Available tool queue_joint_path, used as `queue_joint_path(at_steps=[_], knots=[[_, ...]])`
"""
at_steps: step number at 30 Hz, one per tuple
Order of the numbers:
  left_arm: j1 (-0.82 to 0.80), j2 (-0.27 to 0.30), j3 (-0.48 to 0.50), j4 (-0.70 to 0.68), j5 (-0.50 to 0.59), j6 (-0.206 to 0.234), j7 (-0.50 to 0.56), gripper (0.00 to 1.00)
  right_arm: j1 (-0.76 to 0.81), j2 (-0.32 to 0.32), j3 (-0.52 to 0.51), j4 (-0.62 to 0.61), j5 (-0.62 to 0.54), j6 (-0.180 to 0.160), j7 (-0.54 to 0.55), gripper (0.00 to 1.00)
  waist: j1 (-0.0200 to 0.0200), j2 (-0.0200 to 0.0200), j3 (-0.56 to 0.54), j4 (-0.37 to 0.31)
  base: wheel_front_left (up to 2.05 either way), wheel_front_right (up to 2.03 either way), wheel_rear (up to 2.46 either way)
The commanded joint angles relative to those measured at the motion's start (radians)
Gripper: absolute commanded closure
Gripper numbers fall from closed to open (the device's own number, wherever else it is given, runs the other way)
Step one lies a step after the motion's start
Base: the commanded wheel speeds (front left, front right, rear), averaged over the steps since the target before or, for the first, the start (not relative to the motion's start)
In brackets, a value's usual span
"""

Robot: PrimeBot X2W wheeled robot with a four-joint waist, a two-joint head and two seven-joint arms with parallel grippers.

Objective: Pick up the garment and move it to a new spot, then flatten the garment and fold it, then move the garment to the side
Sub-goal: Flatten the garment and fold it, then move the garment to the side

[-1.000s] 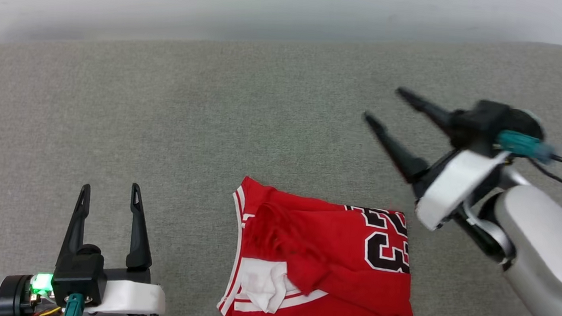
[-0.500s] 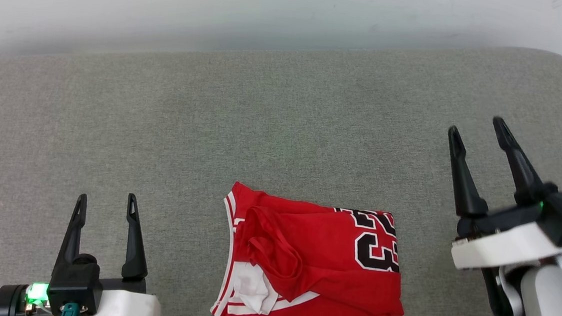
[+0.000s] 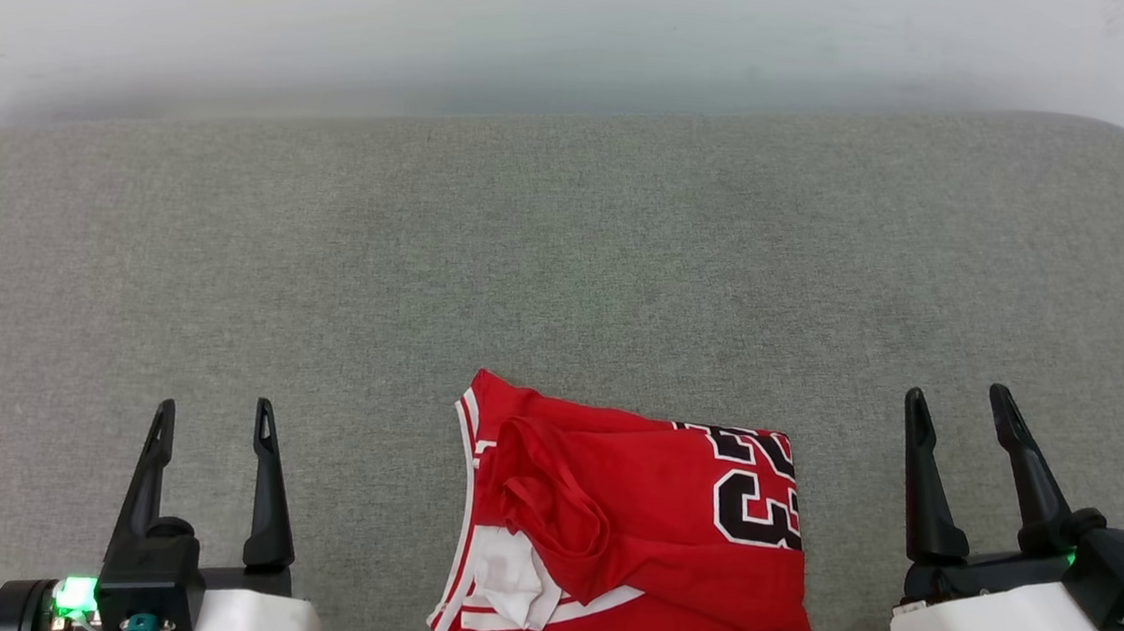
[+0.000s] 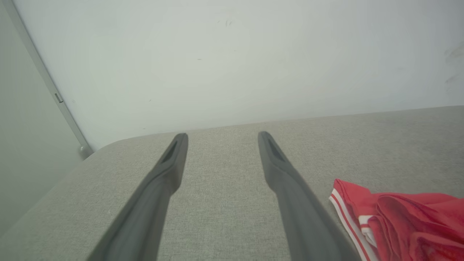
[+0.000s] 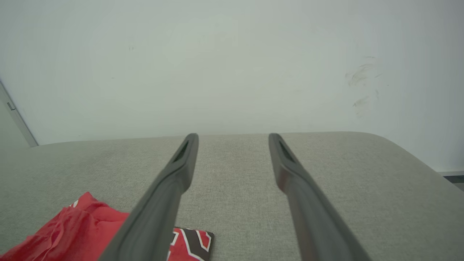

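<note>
R arm has swung down since 1 s ago: then it was up at far R with its fingers aimed up-left, now the right claw sits low at R of head view, fingers pointing up the view. Head cam has shifted a bit too, so the whole pic has slid. Left claw is about where it was, low L.

Both claws spread wide, nothing between the fingers. L wrist view: left claw over bare cloth. R wrist view: right claw likewise.

Bright red soft-fabric garment w/ white sleeve patch, red-and-white striped trim and black white-edged "23" lies folded into a rough rectangle, a bit rumpled on top. It sits on the grey fabric-covered desk, near edge, approx centre, between the two claws and touching neither. Numerals are toward its R end, striped trim along its L edge.

Garment at lower R of L wrist view; garment at lower L of R wrist view.

Plain white wall behind desk. Green light lit on L wrist.
</note>
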State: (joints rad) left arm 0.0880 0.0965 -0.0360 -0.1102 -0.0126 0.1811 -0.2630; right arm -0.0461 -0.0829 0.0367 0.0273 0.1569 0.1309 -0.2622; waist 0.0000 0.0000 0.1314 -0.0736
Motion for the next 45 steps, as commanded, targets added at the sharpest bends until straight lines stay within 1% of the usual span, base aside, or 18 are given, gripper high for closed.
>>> queue_joint_path(at_steps=[1,7,10,12,15,16,18,20,22,25,27,29,32,35,38,42,45], knots=[[0.011,0.001,0.001,0.002,0.003,-0.003,-0.002,0.00,0.014,0.009,-0.005,-0.009,-0.001,0.000,-0.003,0.00,0.0000,0.0000,-0.003,0.001,0.00,0.00,0.00],[0.021,0.000,0.002,0.008,0.003,-0.009,-0.002,0.00,-0.017,0.011,-0.019,-0.022,-0.009,0.000,-0.003,0.00,0.0000,0.0000,-0.009,0.002,0.00,0.00,0.00],[0.020,-0.002,0.000,0.012,0.000,-0.013,-0.002,0.00,-0.067,-0.009,-0.036,-0.038,-0.005,0.000,-0.003,0.00,0.0000,0.0000,-0.011,0.005,0.00,0.00,0.00],[0.017,-0.002,0.001,0.014,-0.001,-0.014,-0.002,0.00,-0.112,-0.033,-0.042,-0.051,-0.002,0.000,-0.003,0.00,0.0000,0.0000,-0.011,0.006,0.00,0.00,0.00],[0.013,-0.002,0.003,0.017,-0.004,-0.021,-0.002,0.00,-0.188,-0.088,-0.024,-0.055,0.006,0.000,-0.003,0.00,0.0000,0.0000,-0.009,0.009,0.00,0.00,0.00],[0.011,-0.001,0.004,0.019,-0.004,-0.022,-0.002,0.00,-0.211,-0.114,-0.008,-0.038,0.012,0.000,-0.003,0.00,0.0000,0.0000,-0.009,0.010,0.00,0.00,0.00],[0.007,-0.002,0.003,0.022,-0.005,-0.025,-0.002,0.00,-0.266,-0.170,0.041,-0.013,0.034,0.000,0.032,0.00,0.0000,0.0000,-0.007,0.013,0.00,0.00,0.00],[0.002,-0.003,0.002,0.024,-0.004,-0.029,-0.002,0.00,-0.313,-0.228,0.095,0.016,0.078,0.000,0.112,0.00,0.0000,0.0000,-0.003,0.017,0.00,0.00,0.00],[-0.002,-0.004,0.001,0.025,-0.005,-0.032,-0.002,0.00,-0.348,-0.280,0.150,0.052,0.152,0.000,0.233,0.00,0.0000,0.0000,0.001,0.022,0.00,0.00,0.00],[-0.009,-0.005,0.000,0.028,-0.005,-0.038,-0.002,0.00,-0.382,-0.351,0.221,0.087,0.319,0.000,0.452,0.00,0.0000,0.0000,0.007,0.030,0.00,0.00,0.00],[-0.012,-0.006,0.001,0.029,-0.005,-0.041,-0.002,0.00,-0.385,-0.387,0.247,0.103,0.455,0.000,0.590,0.00,0.0000,0.0000,0.012,0.035,0.00,0.00,0.00],[-0.014,-0.007,0.002,0.030,-0.006,-0.044,-0.002,0.00,-0.376,-0.422,0.258,0.114,0.567,0.000,0.700,0.00,0.0000,0.0000,0.018,0.040,0.00,0.00,0.00],[-0.023,-0.008,0.001,0.032,-0.005,-0.048,-0.002,0.00,-0.339,-0.446,0.276,0.134,0.728,0.000,0.838,0.00,0.0000,0.0000,0.029,0.050,0.00,0.00,0.00],[-0.035,-0.009,0.000,0.033,-0.004,-0.057,-0.002,0.00,-0.315,-0.470,0.288,0.145,0.834,0.000,0.921,0.00,0.0000,0.0000,0.043,0.062,0.00,0.00,0.00],[-0.046,-0.010,-0.002,0.034,-0.002,-0.060,-0.002,0.00,-0.291,-0.470,0.309,0.165,0.892,0.000,0.959,0.00,0.0000,0.0000,0.062,0.074,0.00,0.00,0.00],[-0.068,-0.010,-0.003,0.038,0.002,-0.068,-0.002,0.00,-0.287,-0.448,0.351,0.197,0.936,0.000,0.981,0.00,0.0000,0.0000,0.089,0.090,0.00,0.00,0.00],[-0.088,-0.011,-0.003,0.040,0.001,-0.072,-0.002,0.00,-0.293,-0.428,0.393,0.217,0.946,0.000,0.966,0.00,0.0000,0.0000,0.110,0.103,0.00,0.00,0.00]])
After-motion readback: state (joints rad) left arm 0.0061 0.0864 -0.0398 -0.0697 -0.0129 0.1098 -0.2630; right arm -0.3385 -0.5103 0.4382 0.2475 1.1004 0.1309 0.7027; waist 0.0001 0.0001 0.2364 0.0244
